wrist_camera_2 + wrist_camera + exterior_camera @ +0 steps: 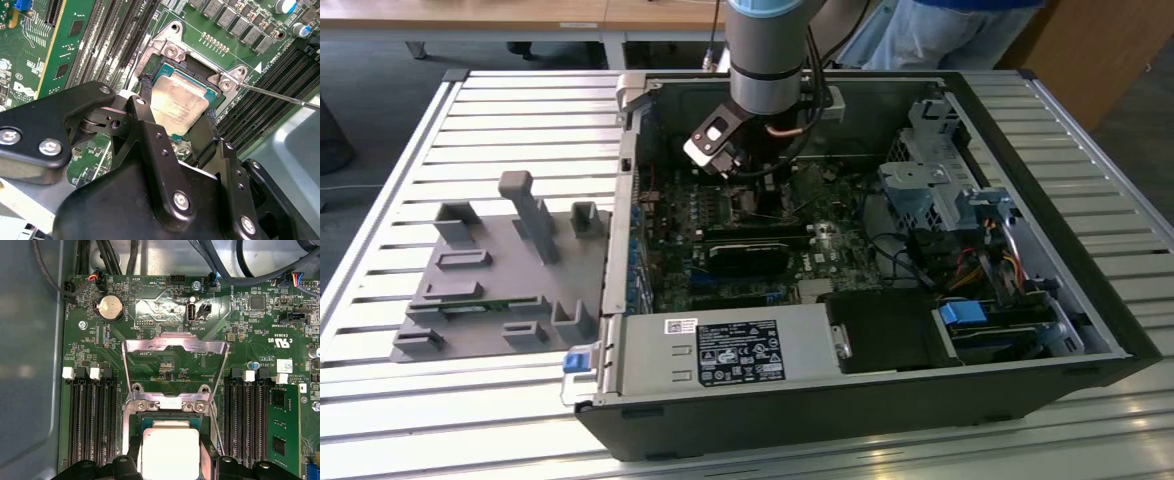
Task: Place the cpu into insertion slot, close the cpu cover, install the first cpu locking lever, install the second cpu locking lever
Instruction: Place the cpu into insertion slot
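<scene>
In the exterior view my gripper [754, 188] reaches down into the open computer case over the green board. Both wrist views show the cpu [177, 102] [170, 452], a pale silver square, between my two black fingers [150, 117]. My gripper [177, 107] [170, 462] is shut on the cpu, which sits at the insertion slot [169, 49] [165, 421]; I cannot tell whether it is fully seated. The cpu cover [175, 344], a silver frame with a window, stands flipped open beyond the slot. A thin locking lever [280, 96] sticks out sideways from the slot.
Long black memory slots [92, 425] [245, 420] flank the socket on both sides. A black heatsink block [754, 255] and a power supply [720, 350] lie inside the case. A grey fixture [507, 270] sits on the slatted table at the exterior view's left. A person [947, 30] stands behind.
</scene>
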